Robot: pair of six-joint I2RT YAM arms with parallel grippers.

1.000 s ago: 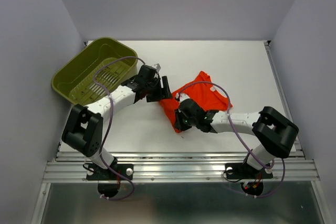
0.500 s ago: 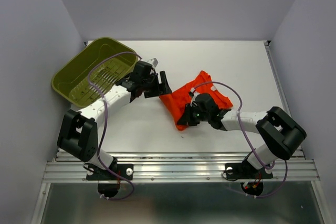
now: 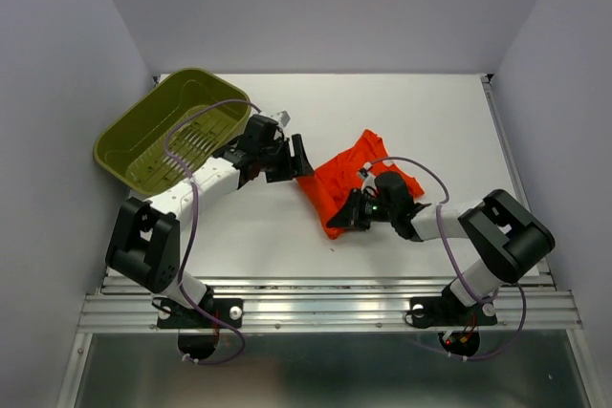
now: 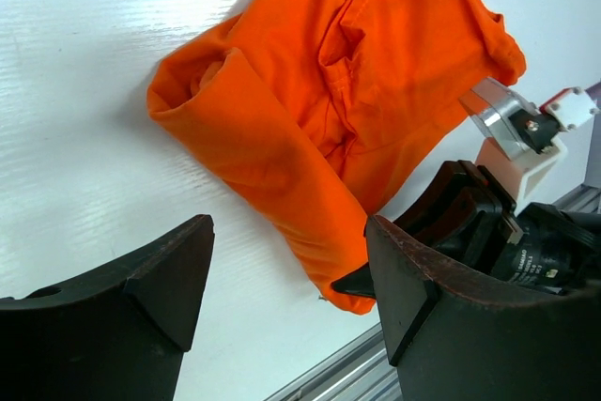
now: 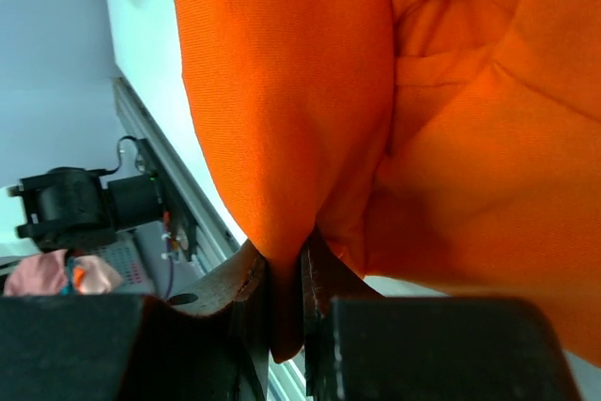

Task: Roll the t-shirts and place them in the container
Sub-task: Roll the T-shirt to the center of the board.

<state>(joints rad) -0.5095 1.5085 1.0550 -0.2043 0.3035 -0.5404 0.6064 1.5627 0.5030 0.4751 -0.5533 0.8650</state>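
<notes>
At the left of the desk [image 3: 440, 112], the basket [image 3: 153, 136] sits aside. My left tool [image 3: 298, 160] hovers spread beside the shirt [image 3: 342, 167] mid-desk, likely to steady it, while my right tool [image 3: 352, 217] pinches its near fold, I judge to begin rolling.

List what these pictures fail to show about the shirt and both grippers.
- Top view: one right gripper fingertip, hidden by the t-shirt fold.
- Right wrist view: t-shirt outline, cut off by top and right edges.
- Left wrist view: left gripper finger bases, cut off by bottom edge.
</notes>
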